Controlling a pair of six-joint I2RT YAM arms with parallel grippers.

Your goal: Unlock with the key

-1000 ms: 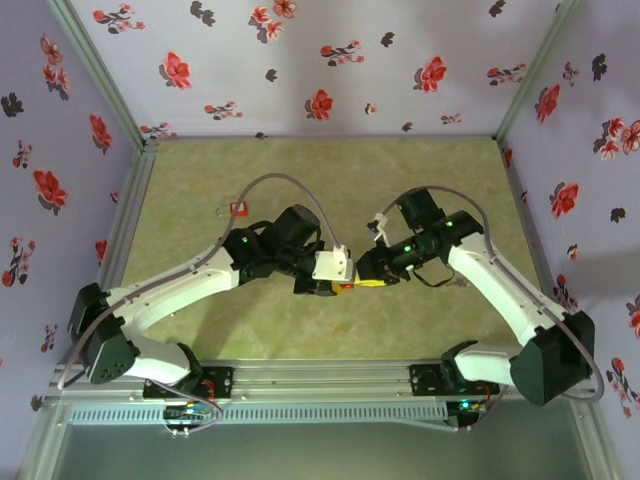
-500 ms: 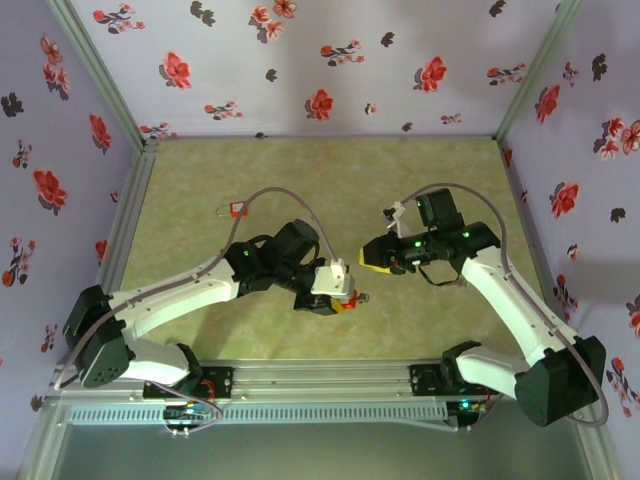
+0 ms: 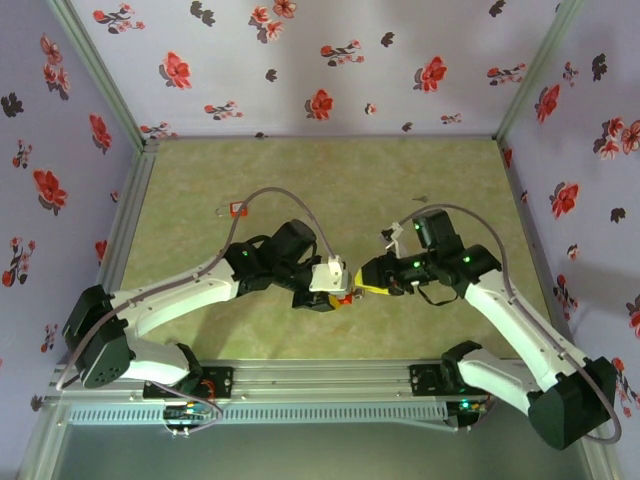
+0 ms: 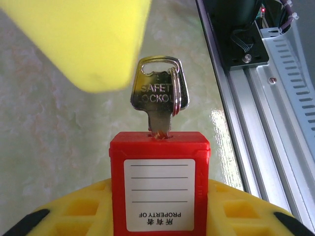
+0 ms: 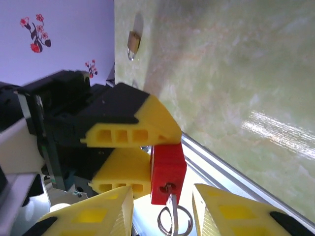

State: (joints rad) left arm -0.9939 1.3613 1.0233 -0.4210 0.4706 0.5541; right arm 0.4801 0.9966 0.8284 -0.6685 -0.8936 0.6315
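Centrally, red padlock [image 4: 160,182], mottled green tabletop [image 3: 300,180], floral lilac walls [image 3: 240,50]

Red padlock [image 5: 168,172] sits just below frame centre, clamped between the two yellow-and-black fingers [image 5: 133,129] of the left gripper [image 5: 165,156], whose body lies toward 9 o'clock. Key [image 5: 171,195] is seated in the lock's 6 o'clock end, with a wire ring [image 5: 159,222] on it. Right gripper [image 5: 162,189] has yellow pads at 7 and 5 o'clock, one either side of the key, a gap on both sides, not gripping. Small brass padlock [image 5: 133,42] lies on the green table [image 5: 221,73] at 11 o'clock, beside the floral wall [image 5: 64,34]. Metal rail [image 5: 216,169] runs toward 4 o'clock.
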